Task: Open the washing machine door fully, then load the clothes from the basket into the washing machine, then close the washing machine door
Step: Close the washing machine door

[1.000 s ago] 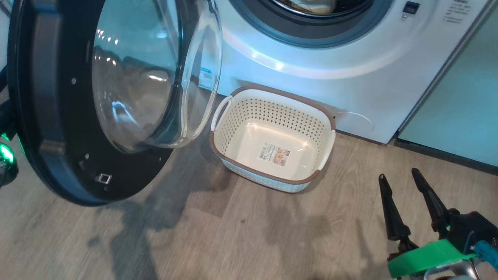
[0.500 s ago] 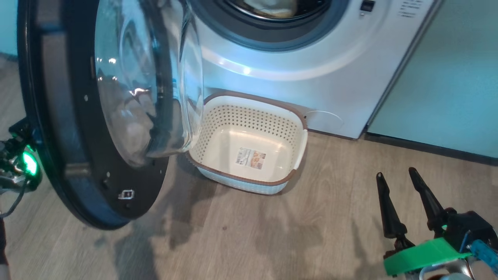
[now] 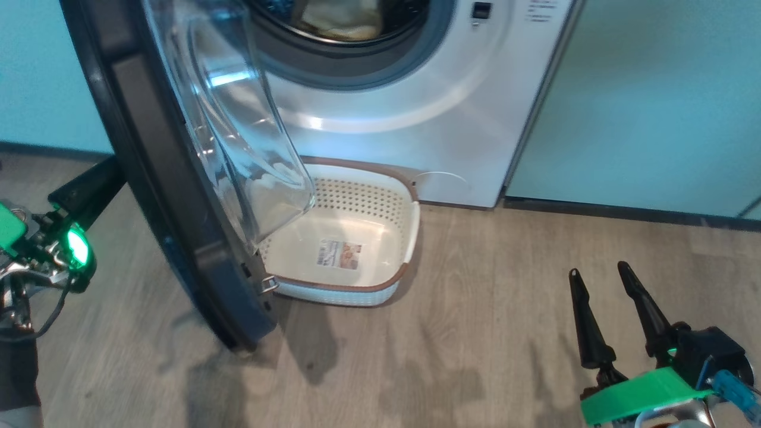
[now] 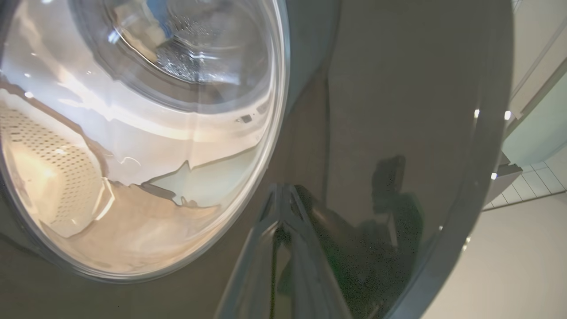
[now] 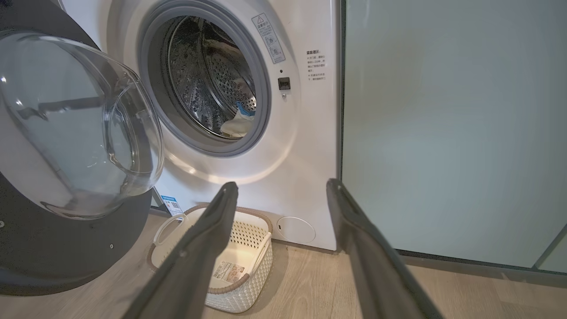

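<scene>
The washing machine door [image 3: 178,208] stands half swung, nearly edge-on in the head view, and its glass bowl [image 3: 238,119] hangs over the left end of the empty basket [image 3: 357,249]. Pale yellow and blue clothes [image 5: 237,124] lie inside the washing machine [image 3: 428,107] drum. My left gripper [image 3: 107,175] is shut, and its tips [image 4: 283,195] rest against the door's glossy outer face [image 4: 398,110]. My right gripper [image 3: 598,270] stands open and holds nothing, low over the floor to the right of the basket [image 5: 239,266].
The basket sits on the wood floor right against the washer's front. A pale green cabinet [image 3: 654,89] stands to the right of the machine. Open floor [image 3: 475,356] lies between the basket and my right gripper.
The door has swung toward the machine, from facing the head camera to nearly edge-on. The head view has also shifted, and the left gripper has followed the door. The right gripper stays open.
</scene>
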Robot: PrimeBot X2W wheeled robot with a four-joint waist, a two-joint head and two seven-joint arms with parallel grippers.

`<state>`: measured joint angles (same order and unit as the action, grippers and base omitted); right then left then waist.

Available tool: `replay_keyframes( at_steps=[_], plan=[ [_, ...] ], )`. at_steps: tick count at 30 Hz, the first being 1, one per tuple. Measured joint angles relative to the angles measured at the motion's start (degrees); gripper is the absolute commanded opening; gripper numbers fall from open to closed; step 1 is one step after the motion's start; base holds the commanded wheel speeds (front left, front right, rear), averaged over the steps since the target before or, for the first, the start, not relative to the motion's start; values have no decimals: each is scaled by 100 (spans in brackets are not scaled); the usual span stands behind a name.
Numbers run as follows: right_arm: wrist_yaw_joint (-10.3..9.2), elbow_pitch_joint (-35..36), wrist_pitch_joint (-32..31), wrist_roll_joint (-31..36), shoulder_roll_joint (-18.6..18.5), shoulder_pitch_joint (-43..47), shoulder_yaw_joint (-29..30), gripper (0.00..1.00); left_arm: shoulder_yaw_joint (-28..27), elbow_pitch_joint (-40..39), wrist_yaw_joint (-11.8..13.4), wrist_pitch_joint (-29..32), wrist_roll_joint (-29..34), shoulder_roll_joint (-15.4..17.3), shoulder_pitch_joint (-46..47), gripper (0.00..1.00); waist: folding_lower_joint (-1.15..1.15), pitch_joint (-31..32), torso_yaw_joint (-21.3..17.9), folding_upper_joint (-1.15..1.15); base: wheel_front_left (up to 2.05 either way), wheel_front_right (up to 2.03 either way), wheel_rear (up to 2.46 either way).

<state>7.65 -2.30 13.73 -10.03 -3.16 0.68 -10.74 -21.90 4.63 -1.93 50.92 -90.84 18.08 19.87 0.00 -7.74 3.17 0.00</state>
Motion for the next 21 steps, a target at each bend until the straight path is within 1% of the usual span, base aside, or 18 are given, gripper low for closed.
replay_keyframes(
  at_steps=[8, 10, 12, 19, 21],
  plan=[
    [0, -63, 47, -105, 7, 0, -36, 100, 13, 36, -1, -104, 12, -98, 1, 0, 0, 54, -524, 0, 0, 0, 0],
    [0, -74, 47, -112, 8, 0, -40, 100, 26, 42, -1, -108, 13, -114, 1, 0, 0, 57, -592, 0, 0, 0, 0],
    [0, -83, 48, -135, 11, 1, -40, 100, 60, 66, -38, -121, 58, -143, 8, 0, 0, 62, -727, 0, 0, 0, 0],
    [0, -89, 58, -204, 14, 0, -43, 100, 97, 191, -52, -254, 121, -189, 32, 0, 0, 58, -1171, 0, 0, 0, 0],
    [0, -86, 58, -224, 15, -1, -40, 100, 94, 253, -98, -297, 151, -196, 66, 0, 0, 41, -1287, 0, 0, 0, 0]
  ],
)
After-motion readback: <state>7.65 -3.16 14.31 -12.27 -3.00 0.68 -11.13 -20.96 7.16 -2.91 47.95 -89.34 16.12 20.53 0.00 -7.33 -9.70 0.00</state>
